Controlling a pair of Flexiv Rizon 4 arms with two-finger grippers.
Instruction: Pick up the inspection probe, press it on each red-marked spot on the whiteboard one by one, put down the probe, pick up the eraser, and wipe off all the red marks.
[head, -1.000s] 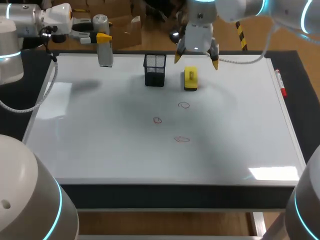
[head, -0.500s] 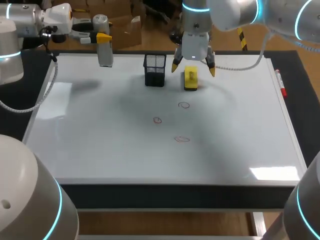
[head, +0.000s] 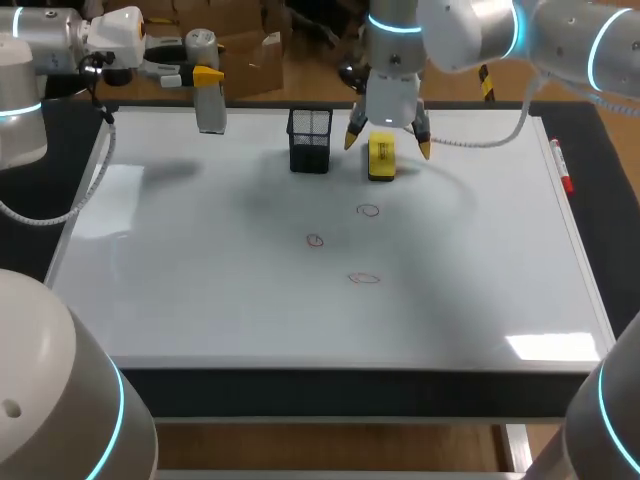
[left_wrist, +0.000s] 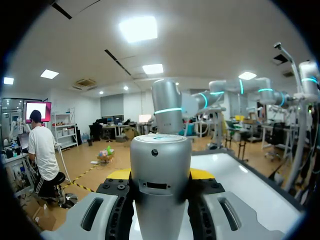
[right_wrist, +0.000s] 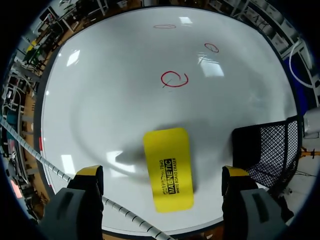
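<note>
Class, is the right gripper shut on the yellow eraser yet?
No, the right gripper hangs open, fingers clear of the yellow eraser on both sides.

Bright, even overhead lighting, white glare patches on the glossy whiteboard (head: 230, 300) at front right and left, soft grey shadows around the eraser (right_wrist: 168, 167)

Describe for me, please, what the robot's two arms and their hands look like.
Both the left arm and right arm are smooth silver-grey tubes with rounded joints ringed in glowing cyan. The left hand and right hand each have a pale body and two grey fingers with yellow tips. A pale cable trails from each wrist.
</note>
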